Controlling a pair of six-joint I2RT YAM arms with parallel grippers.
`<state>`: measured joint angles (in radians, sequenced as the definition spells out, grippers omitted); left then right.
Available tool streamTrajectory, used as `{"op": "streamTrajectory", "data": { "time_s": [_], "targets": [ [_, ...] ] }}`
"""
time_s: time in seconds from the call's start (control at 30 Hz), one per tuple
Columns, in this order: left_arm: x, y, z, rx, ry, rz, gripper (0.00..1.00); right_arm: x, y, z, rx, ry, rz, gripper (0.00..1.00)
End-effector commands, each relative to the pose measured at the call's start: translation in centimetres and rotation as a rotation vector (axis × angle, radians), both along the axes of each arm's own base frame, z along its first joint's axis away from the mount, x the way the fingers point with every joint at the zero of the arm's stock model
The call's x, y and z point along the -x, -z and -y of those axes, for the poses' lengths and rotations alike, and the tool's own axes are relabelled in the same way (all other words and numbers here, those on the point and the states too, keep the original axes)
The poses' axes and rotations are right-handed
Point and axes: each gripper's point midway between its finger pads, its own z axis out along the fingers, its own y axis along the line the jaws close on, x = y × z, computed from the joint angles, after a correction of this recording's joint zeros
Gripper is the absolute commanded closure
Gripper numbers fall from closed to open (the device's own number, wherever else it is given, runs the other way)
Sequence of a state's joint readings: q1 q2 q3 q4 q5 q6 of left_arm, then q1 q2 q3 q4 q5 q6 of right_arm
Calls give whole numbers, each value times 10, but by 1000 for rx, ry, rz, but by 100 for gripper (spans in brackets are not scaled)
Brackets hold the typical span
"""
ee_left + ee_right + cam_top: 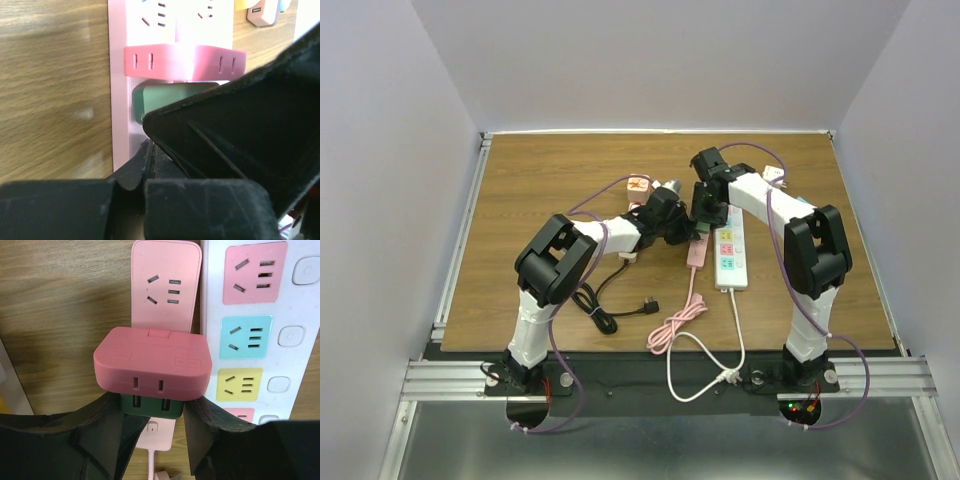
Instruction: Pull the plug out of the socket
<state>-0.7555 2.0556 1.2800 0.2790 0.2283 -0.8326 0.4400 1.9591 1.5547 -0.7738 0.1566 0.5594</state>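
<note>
Right gripper (153, 404) pinches green plug (150, 409), mostly hidden under pink adapter (152, 362); left gripper (150, 160) closed.

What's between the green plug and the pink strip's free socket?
The red adapter, seated on the pink strip, right above the green plug; right wrist view.
</note>
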Motion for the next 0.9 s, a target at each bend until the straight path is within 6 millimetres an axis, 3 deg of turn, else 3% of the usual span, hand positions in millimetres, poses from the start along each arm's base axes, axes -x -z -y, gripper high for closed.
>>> {"op": "streamTrajectory", "data": {
  "time_s": [0.0, 0.1, 0.3, 0.63, 0.73, 0.77, 0.8, 0.87],
  "targets": [
    [4, 33, -10, -89, -33, -40, 100, -14, -25, -15, -79, 5, 88, 100],
    [11, 49, -18, -138, -46, -68, 100, -18, -44, -17, -96, 21, 116, 99],
    [33, 99, -41, -260, -47, -171, 100, -20, -89, -13, -106, 59, 164, 100],
    [37, 112, -45, -291, -43, -203, 100, -28, -118, -2, -90, 109, 212, 100],
    [33, 100, -40, -266, -41, -180, 100, -38, -122, 34, -19, 218, 252, 100],
    [30, 90, -38, -254, -42, -161, 100, -40, -130, 45, -13, 257, 278, 100],
    [28, 84, -37, -245, -42, -147, 100, -46, -135, 71, 31, 327, 306, 100],
    [24, 67, -34, -222, -43, -114, 100, -53, -149, 94, 36, 385, 350, 100]
  ]
}}
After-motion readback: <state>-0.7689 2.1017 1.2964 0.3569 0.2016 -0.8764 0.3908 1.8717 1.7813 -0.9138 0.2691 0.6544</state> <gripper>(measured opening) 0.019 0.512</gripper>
